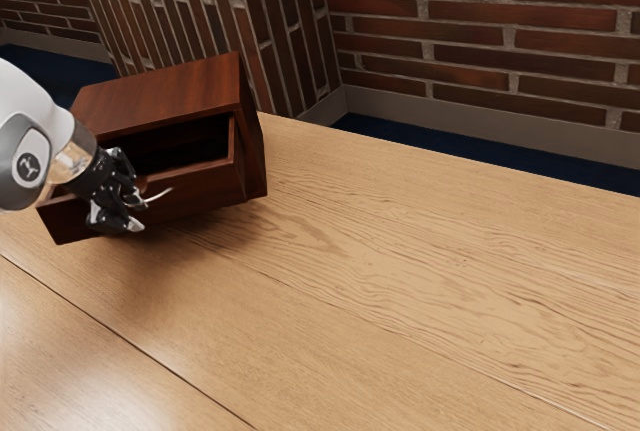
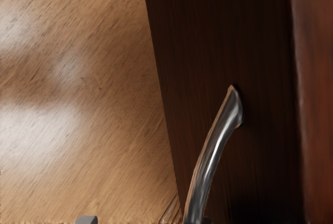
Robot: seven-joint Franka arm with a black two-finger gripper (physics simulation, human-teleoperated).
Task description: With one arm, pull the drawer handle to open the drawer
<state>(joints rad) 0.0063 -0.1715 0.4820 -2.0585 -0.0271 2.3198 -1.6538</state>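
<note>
Dark red-brown wood: the cabinet stands near the exterior view's left edge of the table, a dark opening showing above the drawer front. My gripper is at the metal handle; I cannot tell whether it is clamped. Bare tabletop spreads toward the exterior view's right. The wrist view shows the curved bar joining the front

Dark reddish-brown wooden drawer cabinet has fine straight grain; curved metal drawer handle is silver-grey. Light tan wooden table shows wavy grain. Red-brown brick wall, grey mortar lines.
</note>
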